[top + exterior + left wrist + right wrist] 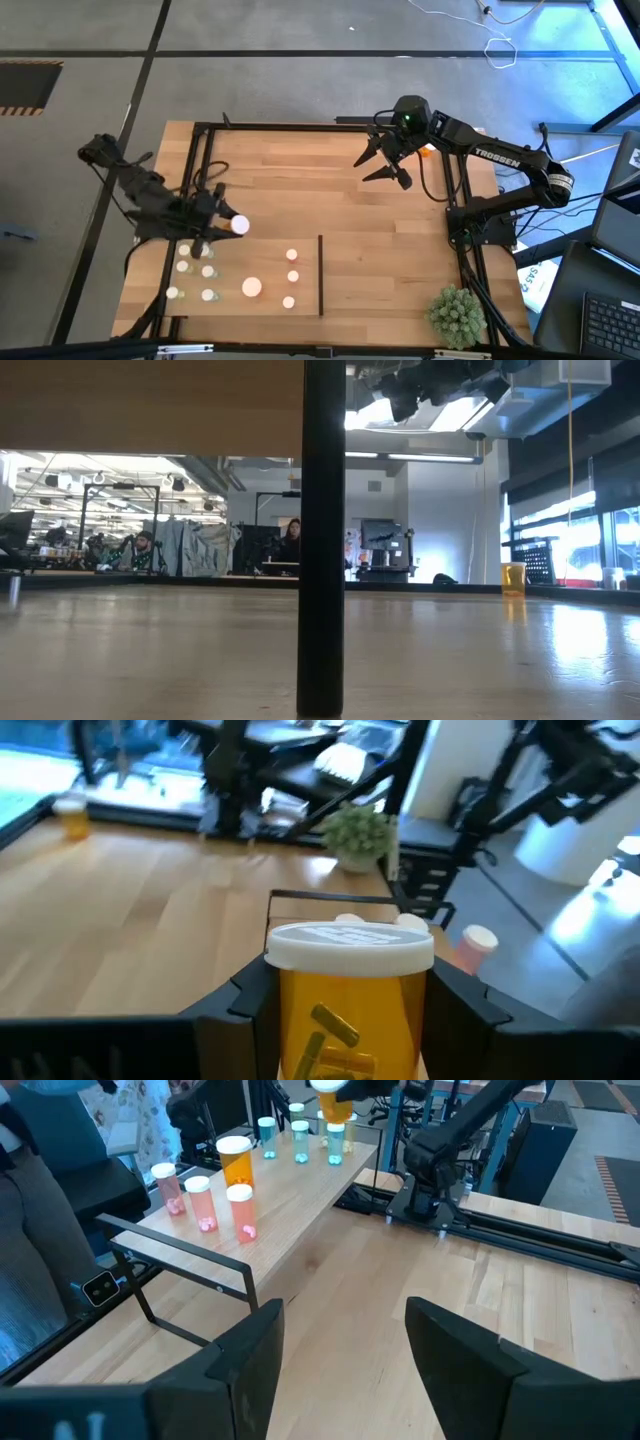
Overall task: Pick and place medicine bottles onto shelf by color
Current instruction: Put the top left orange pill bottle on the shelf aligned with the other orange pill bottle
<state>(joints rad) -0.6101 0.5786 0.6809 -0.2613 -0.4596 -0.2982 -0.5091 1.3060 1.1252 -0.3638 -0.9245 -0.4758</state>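
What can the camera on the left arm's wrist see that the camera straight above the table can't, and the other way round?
Only the left wrist view shows the capsules inside the orange bottle that the left gripper holds. Only the high view shows the right gripper, open above the table's far side, and the greenish bottles standing on the shelf. Both show the held bottle's white cap, the spiky green plant ball and the shelf's thin dark leg frame.
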